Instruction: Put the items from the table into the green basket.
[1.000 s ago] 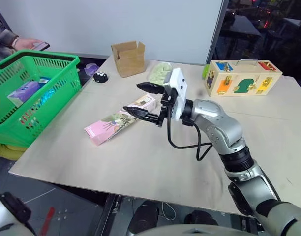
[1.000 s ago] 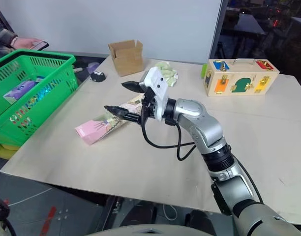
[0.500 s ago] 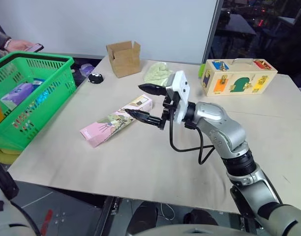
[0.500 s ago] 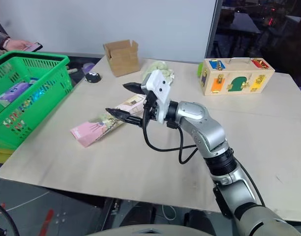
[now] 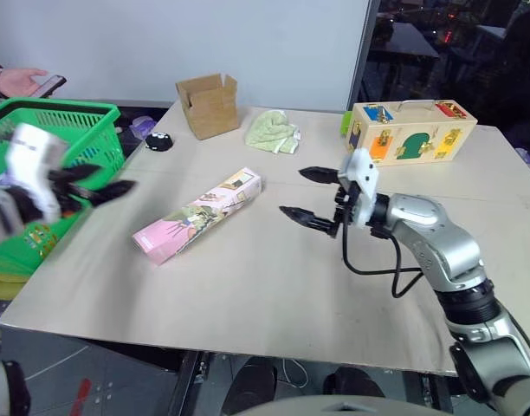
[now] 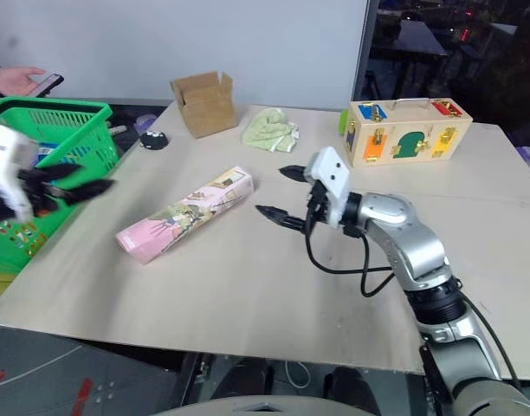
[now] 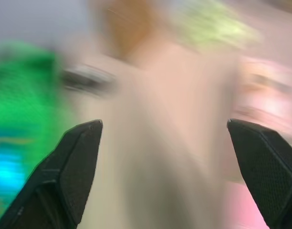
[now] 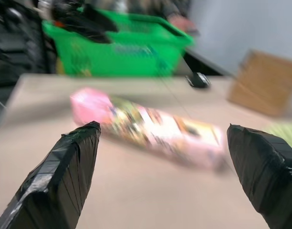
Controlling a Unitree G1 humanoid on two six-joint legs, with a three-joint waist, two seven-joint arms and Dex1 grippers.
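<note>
Right now the long pink carton (image 5: 198,217) lies flat on the desk (image 5: 248,277), slanted, with one end pointing toward the green basket (image 5: 87,117). It is the item waiting to go in.

The right jaws (image 5: 305,194) are spread wide with nothing in them. They hang over the desk and point sideways at the carton, which is a little way in front of their tips, not touching. From the wrist camera on that arm, the carton lies across the gap between the two black fingers (image 8: 65,167).

The left jaws (image 5: 99,184) are spread wide too, and empty. They sit at the near corner of the basket, with the carton's low end off in front of them across bare desk.

The carton looks like thin card, so it is likely light and fairly stiff, but it could dent if squeezed hard. Its printed skin looks smooth and may slip. Because it is so long, a grab at one end would likely let the far end droop or swing. The best place to take hold seems to be near the middle, across the narrow sides, with a gentle pinch.

Some packets already lie inside the basket. No small bottle can be made out on the desk.
</note>
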